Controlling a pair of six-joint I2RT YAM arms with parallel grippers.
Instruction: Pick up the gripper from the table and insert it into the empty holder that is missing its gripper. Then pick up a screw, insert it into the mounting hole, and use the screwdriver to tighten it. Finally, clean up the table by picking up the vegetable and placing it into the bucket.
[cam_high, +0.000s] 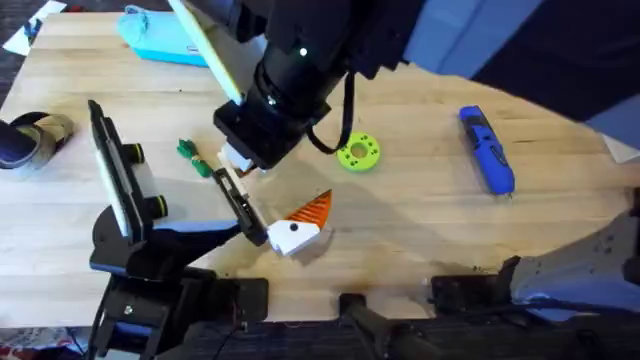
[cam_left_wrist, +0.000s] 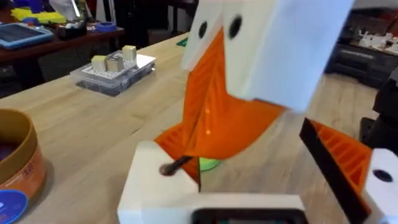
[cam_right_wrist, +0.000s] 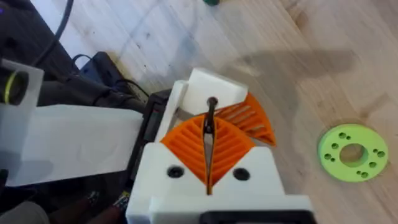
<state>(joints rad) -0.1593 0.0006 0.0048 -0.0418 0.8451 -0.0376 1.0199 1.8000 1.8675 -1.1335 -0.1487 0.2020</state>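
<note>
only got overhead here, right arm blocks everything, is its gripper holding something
observer: Yes, the right gripper pinches a thin dark screw between its orange pads.
operator: is it touching anything
observer: Its end touches the top of a white block; whether it is in a hole, I cannot tell.
operator: wheres the bucket
observer: The bucket stands open side up on the table.

Centre was crowded: right gripper (cam_high: 262, 165) hung over the holder (cam_high: 297, 232), green disc (cam_high: 358, 152) just beside; vegetable (cam_high: 193, 157) near. Bare table (cam_high: 420, 215) lay open between disc and screwdriver (cam_high: 487, 149).
</note>
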